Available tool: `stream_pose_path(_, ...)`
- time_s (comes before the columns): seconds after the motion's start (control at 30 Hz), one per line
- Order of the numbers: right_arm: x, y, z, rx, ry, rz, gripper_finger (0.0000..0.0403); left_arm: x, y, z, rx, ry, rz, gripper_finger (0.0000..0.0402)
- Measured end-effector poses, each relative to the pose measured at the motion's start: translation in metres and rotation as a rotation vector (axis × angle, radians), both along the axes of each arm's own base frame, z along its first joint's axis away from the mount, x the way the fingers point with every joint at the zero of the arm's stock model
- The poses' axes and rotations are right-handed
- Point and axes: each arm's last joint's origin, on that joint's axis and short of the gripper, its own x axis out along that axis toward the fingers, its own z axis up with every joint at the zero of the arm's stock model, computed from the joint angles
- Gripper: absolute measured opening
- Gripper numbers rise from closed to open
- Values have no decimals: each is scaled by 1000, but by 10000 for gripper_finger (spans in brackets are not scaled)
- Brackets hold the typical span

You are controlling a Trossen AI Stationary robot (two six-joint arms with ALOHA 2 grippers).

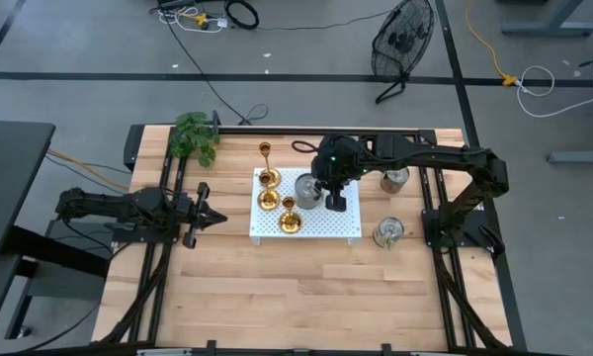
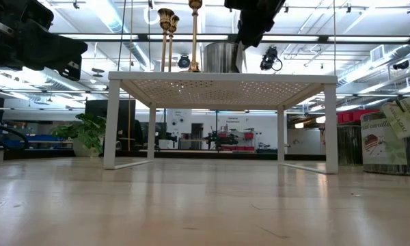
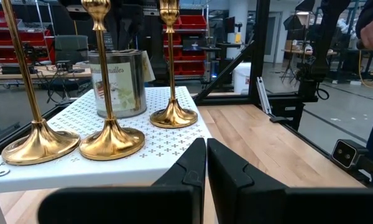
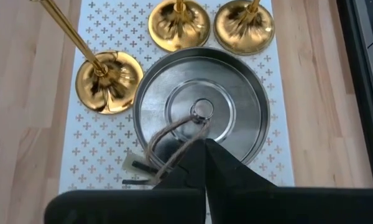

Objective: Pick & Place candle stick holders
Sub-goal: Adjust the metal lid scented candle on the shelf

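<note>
I see three gold candle stick holders point(image 1: 268, 179) on the white perforated stand point(image 1: 321, 227), centre frame, beside a lidded tin point(image 1: 307, 188). Right gripper point(image 1: 335, 202) hangs closed and empty above the tin. Left gripper point(image 1: 215, 217), left of the stand, closed, empty.

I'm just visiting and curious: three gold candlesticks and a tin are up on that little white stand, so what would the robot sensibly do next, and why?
Probably lift the right gripper clear. It hangs shut just above the lidded tin, holding nothing, and all three candle stick holders stand on the white perforated stand. The left gripper waits shut beside the stand.
</note>
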Motion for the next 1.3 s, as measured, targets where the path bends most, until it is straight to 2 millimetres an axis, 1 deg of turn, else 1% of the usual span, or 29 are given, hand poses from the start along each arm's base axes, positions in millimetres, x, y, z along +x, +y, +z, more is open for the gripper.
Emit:
stream_pose_path(0.37, -7, 0, 2, -12, 32, -3, 0, 0, 0, 0, 0, 0, 0, 19)
stream_pose_path(0.6, -19, -5, 8, -26, 61, -18, 0, 0, 0, 0, 0, 0, 0, 19)
stream_pose_path(0.87, -22, -5, 8, -25, 79, -18, 0, 0, 0, 0, 0, 0, 0, 19)
stream_pose_path(1.3, -32, -3, 9, -26, 135, 7, 0, 0, 0, 0, 0, 0, 0, 19)
